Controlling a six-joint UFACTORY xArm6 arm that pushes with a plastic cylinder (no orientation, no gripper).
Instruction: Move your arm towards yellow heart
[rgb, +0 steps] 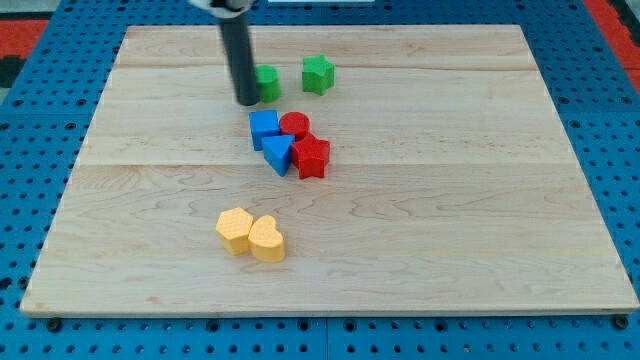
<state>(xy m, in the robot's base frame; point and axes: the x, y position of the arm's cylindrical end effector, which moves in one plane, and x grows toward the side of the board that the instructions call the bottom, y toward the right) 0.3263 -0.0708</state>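
Note:
The yellow heart (267, 239) lies in the lower middle of the wooden board (480, 200), touching a yellow hexagon-like block (235, 230) on its left. My tip (246, 101) is near the view's top, just left of a green block (267, 83) that the rod partly hides. The tip is well above the yellow heart in the view, with a cluster of blue and red blocks between them.
A green star (318, 74) sits right of the rod. Below the tip lie a blue block (263, 127), a blue triangle (277, 153), a red round block (294, 124) and a red star-like block (311, 156), touching each other.

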